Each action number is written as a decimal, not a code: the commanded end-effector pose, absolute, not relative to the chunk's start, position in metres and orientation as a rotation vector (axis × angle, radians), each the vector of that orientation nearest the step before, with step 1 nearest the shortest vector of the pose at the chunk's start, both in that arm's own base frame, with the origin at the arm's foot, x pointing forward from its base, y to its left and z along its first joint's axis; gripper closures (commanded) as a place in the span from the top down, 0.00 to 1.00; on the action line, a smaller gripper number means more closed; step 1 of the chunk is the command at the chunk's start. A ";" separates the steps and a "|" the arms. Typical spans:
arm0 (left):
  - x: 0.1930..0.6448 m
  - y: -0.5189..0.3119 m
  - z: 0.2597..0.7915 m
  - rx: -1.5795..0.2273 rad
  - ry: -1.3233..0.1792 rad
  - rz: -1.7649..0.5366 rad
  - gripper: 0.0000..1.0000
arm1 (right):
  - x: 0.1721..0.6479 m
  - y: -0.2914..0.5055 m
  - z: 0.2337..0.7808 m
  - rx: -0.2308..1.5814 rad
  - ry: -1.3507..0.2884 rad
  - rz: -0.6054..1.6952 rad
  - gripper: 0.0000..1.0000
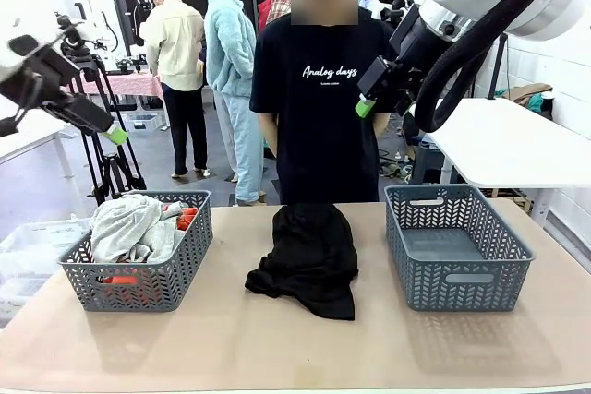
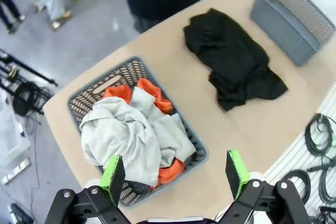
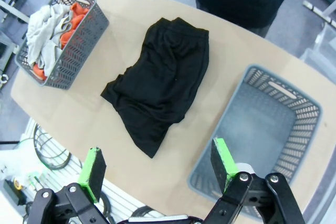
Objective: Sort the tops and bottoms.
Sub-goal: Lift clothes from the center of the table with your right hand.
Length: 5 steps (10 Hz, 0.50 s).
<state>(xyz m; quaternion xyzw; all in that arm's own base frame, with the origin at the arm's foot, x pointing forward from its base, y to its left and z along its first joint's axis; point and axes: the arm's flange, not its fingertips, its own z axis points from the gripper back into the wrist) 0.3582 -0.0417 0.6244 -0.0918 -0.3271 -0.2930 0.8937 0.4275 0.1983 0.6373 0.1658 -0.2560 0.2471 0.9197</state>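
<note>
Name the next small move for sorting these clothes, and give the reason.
Probably lower the right tool, jaws wide open, onto the black bottoms lying loose mid-table. The tops already fill the left basket, while the right basket beside the bottoms holds nothing.

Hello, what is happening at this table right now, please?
Clothes are being sorted into two baskets. The left basket already holds the light grey sweatshirt and the orange-red shirt. The black bottoms lie on the table between the baskets; the right basket is empty. Both grippers, left and right, hover open, holding nothing.
</note>
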 end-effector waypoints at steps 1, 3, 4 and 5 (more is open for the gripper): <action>0.352 -0.037 0.617 -0.273 -0.652 -0.662 1.00 | 0.428 0.197 0.636 0.333 -0.522 0.515 1.00; 0.352 -0.037 0.623 -0.227 -0.668 -0.636 1.00 | 0.428 0.197 0.636 0.333 -0.522 0.515 1.00; 0.352 -0.037 0.623 -0.227 -0.668 -0.636 1.00 | 0.428 0.197 0.636 0.333 -0.522 0.515 1.00; 0.352 -0.037 0.623 -0.227 -0.668 -0.636 1.00 | 0.427 0.198 0.637 0.341 -0.526 0.508 1.00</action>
